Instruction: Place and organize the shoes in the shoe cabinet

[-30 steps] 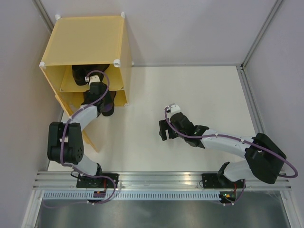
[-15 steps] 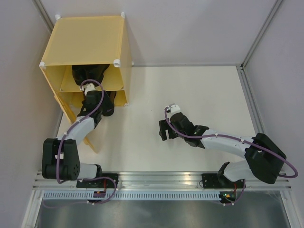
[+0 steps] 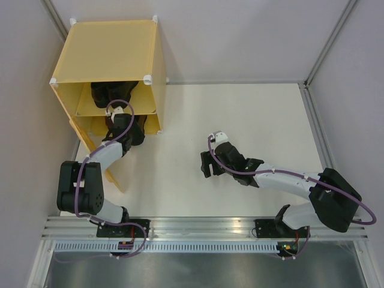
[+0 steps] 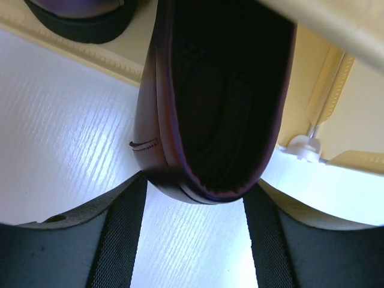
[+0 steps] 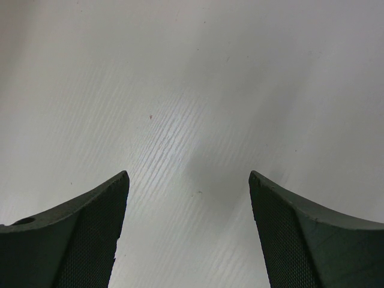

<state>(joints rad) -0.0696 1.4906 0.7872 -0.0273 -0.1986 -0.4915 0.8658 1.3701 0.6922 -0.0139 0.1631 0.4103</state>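
Note:
The yellow-orange shoe cabinet (image 3: 111,51) stands at the far left, open toward me. The black shoes (image 3: 105,93) lie on its inner shelf. My left gripper (image 3: 122,122) reaches into the lower compartment. In the left wrist view its fingers (image 4: 117,234) are spread wide, and the heel of a dark purple shoe (image 4: 210,108) sits right at the tips of my left gripper (image 4: 193,183). That shoe points into the cabinet. The other purple shoe (image 4: 78,18) lies to its left. My right gripper (image 3: 207,163) is open and empty over the bare table (image 5: 192,90).
The cabinet door (image 3: 99,159) hangs open toward me, left of the left arm. A white corner connector (image 4: 303,147) and the cabinet's yellow front edge (image 4: 90,54) are close to the purple shoe. Walls close the table (image 3: 240,120) on the far side and on both flanks.
The left wrist has drawn back a little from the shelf toward the cabinet's lower opening and shifted slightly sideways. The right arm has not moved.

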